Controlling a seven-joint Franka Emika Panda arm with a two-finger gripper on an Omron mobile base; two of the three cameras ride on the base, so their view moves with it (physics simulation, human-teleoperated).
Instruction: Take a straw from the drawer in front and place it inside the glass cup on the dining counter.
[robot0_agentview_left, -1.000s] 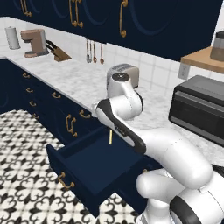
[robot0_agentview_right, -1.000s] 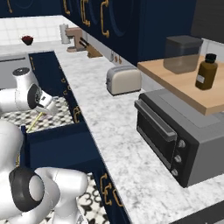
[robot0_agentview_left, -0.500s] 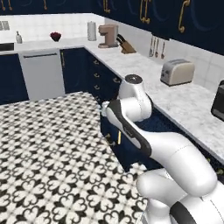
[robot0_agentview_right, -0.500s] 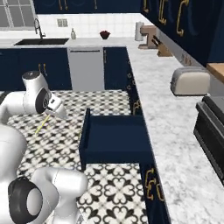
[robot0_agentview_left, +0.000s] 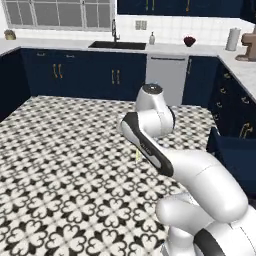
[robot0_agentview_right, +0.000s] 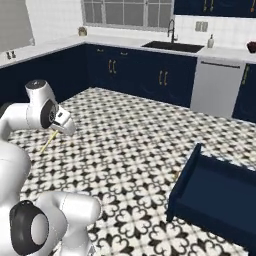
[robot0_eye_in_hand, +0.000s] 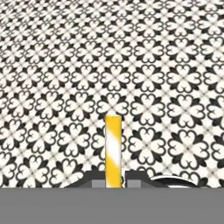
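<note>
One straw (robot0_eye_in_hand: 113, 151), yellow-striped, pinched upright between the closed tips of the gripper (robot0_eye_in_hand: 113, 183), hanging over patterned floor tiles (robot0_eye_in_hand: 175, 87). Off left, straw (robot0_agentview_right: 48, 141) angled below the hand, well apart from the drawer (robot0_agentview_right: 220, 190), pulled open at lower right. Sink (robot0_agentview_left: 118, 45) far back, under the window (robot0_agentview_left: 60, 12).
</note>
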